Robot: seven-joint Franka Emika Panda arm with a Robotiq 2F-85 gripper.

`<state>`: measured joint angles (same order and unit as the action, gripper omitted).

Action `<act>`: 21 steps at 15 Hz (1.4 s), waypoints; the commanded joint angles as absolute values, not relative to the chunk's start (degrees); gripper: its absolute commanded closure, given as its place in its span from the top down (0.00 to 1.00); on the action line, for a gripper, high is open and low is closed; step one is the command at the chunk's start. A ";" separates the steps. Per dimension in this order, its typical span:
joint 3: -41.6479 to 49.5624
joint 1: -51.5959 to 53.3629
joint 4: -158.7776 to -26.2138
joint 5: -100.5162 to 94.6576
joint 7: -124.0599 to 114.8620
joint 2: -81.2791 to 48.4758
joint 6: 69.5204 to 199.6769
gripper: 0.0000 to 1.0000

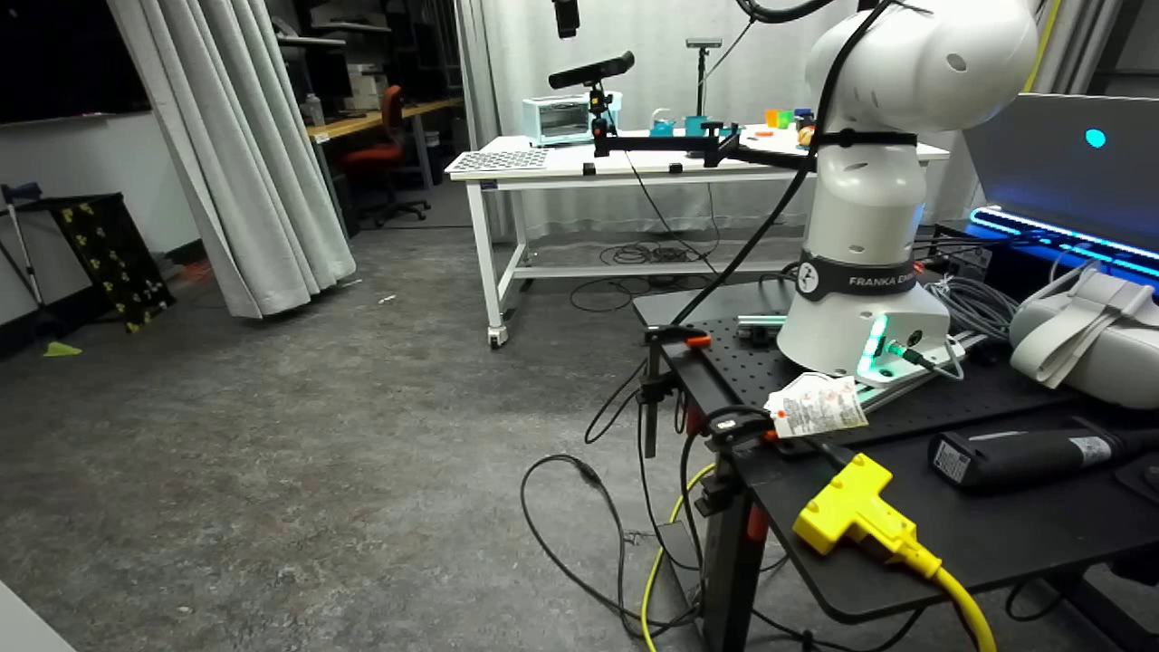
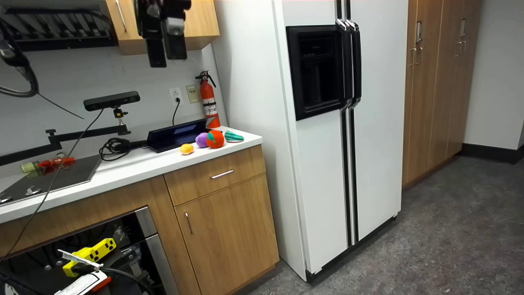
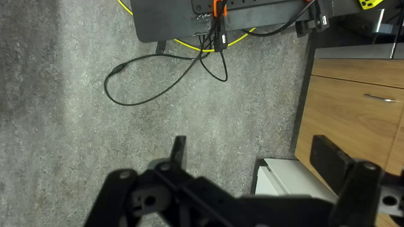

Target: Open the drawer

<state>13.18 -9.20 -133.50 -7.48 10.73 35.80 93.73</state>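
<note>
While the gripper (image 2: 167, 61) hangs high with its tips toward the floor, the prize is the drawer (image 2: 215, 169), well below it and off to the right in an exterior view, tucked beneath the white countertop (image 2: 131, 166) and closed, by the look of it! Long and low, that front runs with the counter's edge, and its bar handle (image 2: 222, 174) lies the same way, level. The fingers (image 3: 329, 164) are spread wide, nothing pinched, mostly floor (image 3: 236, 119) showing through the gap. Over in the wrist view the cabinetry is all on the right, and the finger line seems to cross the handle's run nearly square, so a straddle from above looks on, I'd judge, after a big move down and across. Mind the decoy: the cabinet door (image 2: 229, 233) carries an upright door handle (image 3: 378, 98) just below! One lone arm (image 1: 869, 217), so no rival is nearer. What looks like toy food (image 2: 215, 140) sits close above on the countertop, the refrigerator (image 2: 319, 164) stands just beside the cabinet door, and a looped cable (image 3: 119, 67) lies by the black table (image 3: 164, 19).
</note>
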 commanded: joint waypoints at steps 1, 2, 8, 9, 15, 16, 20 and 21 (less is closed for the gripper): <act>13.15 -9.25 -133.34 -7.44 10.78 35.73 93.59 1.00; 13.15 -9.25 -133.34 -7.44 10.78 35.73 93.59 1.00; 12.44 -8.13 -122.09 -6.73 10.71 29.05 89.46 1.00; 12.38 -7.95 -121.14 -6.65 10.89 28.36 89.49 1.00; 10.25 -6.03 -102.47 -5.60 10.50 16.44 84.54 1.00; 10.56 -6.75 -110.64 -6.66 10.73 22.24 89.06 1.00; 9.74 -6.45 -104.63 -6.60 10.63 17.03 87.16 1.00; 9.77 -6.47 -104.44 -6.60 10.63 16.78 87.15 1.00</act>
